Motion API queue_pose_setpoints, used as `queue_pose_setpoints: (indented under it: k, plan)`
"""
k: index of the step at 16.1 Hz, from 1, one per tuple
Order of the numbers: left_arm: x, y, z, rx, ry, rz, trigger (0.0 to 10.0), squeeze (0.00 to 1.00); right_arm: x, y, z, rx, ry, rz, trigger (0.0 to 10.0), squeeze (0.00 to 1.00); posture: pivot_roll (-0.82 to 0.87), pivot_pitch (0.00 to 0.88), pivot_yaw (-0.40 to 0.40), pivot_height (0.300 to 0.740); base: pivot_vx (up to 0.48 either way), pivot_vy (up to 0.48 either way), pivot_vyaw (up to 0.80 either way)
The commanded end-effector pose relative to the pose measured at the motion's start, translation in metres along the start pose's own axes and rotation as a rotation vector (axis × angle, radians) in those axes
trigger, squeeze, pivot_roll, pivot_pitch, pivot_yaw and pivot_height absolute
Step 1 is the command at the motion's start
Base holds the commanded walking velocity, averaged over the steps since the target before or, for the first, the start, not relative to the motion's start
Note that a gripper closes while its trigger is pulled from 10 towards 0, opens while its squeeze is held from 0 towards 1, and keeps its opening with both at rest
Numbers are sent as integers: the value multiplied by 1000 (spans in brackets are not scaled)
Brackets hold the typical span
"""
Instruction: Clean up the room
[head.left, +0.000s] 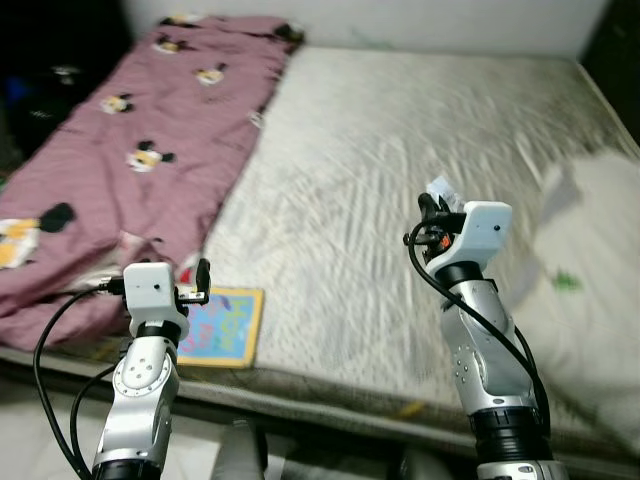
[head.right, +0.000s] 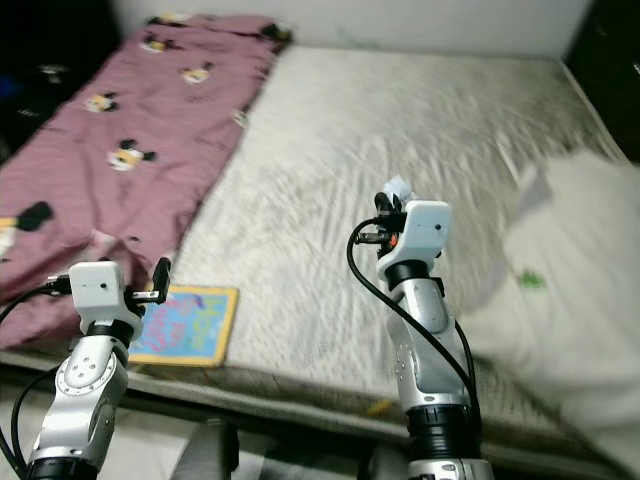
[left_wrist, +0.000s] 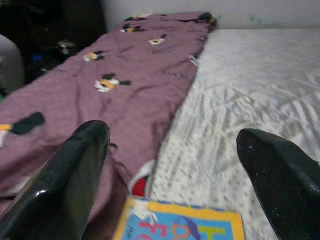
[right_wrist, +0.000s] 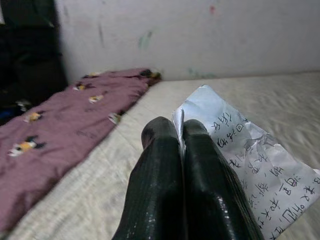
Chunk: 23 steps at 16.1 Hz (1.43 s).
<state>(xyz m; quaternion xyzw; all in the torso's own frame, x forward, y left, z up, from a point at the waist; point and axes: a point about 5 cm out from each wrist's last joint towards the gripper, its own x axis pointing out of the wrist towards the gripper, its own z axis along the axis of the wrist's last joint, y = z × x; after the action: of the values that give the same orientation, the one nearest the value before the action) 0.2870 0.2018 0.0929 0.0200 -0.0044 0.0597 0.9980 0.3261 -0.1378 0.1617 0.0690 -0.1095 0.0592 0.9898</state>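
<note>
Looking down from the head, we see a bed (head.left: 400, 150) with a pale quilted mattress cover, a mauve blanket (head.left: 130, 150) printed with cartoon mice spread over its 9 to 11 o'clock part, and a white pillow (head.left: 590, 250) at 3 o'clock. A colourful book (head.left: 222, 326) with a yellow border lies flat near the bed's front edge, at about 7 o'clock.

Our right gripper (right_wrist: 181, 131) is raised over the mattress at roughly 5 o'clock. From the head it shows as a small white scrap at the fingertips; the right wrist view makes it plain: the two black fingers are pressed tight together, pinching a crumpled sheet of paper (right_wrist: 250, 155) by its edge. The paper carries handwritten lines that look like East Asian characters; we cannot read them. That view also shows the wall behind the bed, with a few faint coloured marks.

Our left gripper (left_wrist: 175, 165) is raised well above the bed, by the book. The left wrist view shows what the head views blur: its fingers (left_wrist: 70, 180) spread wide apart, gripping nothing, with the book's top edge between them and a bit of red at the blanket's hem. Large coloured letters cross the book's cover, but only their upper parts show and we cannot make out a word.
</note>
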Motion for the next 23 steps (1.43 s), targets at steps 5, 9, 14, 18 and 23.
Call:
queue_pose_setpoints:
  k: [5,9,14,18,23]
  plan:
    - [3,-3,7,-22,-25,9,10000,0,-2,-2,4,-24,-9,-13,0,0,25,41,29,740,0,0,0]
    - [2,-10,7,-25,-21,20,10000,0,-7,-3,2,-32,1,-19,0,0,25,41,29,740,0,0,0]
    - [-7,-15,4,-54,-26,-39,10000,0,-17,-9,-7,-83,54,-46,10000,0,22,17,29,740,0,0,0]
    - [-8,-13,2,-67,-13,-33,10000,0,-26,-15,-15,-75,102,-77,10000,0,18,34,30,740,0,0,-200]
    - [-13,-26,1,-102,-1,-86,10000,0,-29,-13,-17,-84,111,-81,10000,0,17,45,30,740,0,0,-800]
